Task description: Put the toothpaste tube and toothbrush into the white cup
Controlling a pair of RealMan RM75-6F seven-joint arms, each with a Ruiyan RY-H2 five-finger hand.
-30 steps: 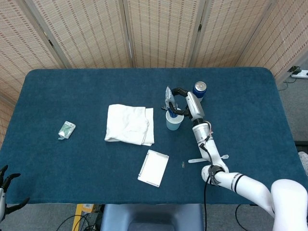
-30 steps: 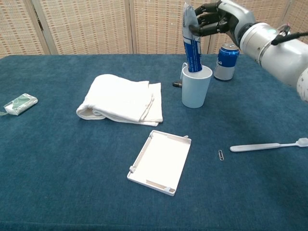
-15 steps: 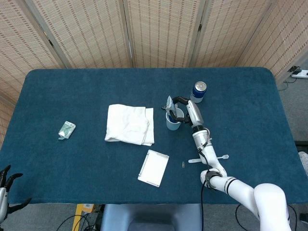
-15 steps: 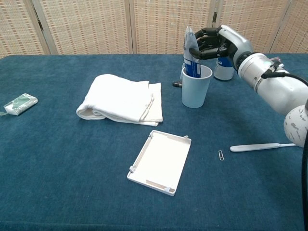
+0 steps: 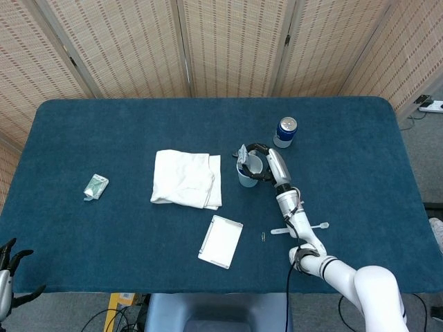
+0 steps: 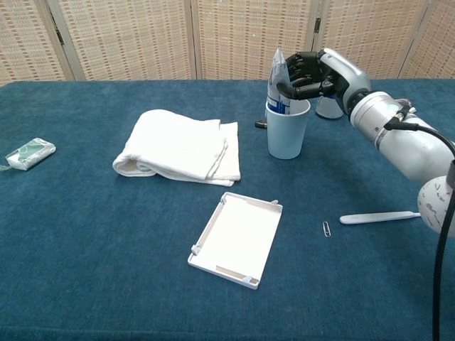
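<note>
The right hand [image 6: 311,74] pinches the toothpaste tube [image 6: 277,84] upright inside the white cup [image 6: 286,129], probably to let it go there.

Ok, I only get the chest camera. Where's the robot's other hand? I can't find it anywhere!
Observer: The left hand is down past the table's near left corner, fingers apart, holding nothing.
Operator: And what's that blue thing hiding behind the right hand?
Observer: A blue can. From above it stands upright beyond the right hand, well apart from the white cup.
Operator: The toothbrush gets cut off by the arm. Where does it end?
Observer: The toothbrush runs under the right arm, and its other end pokes out on the arm's right side, flat on the table.
</note>
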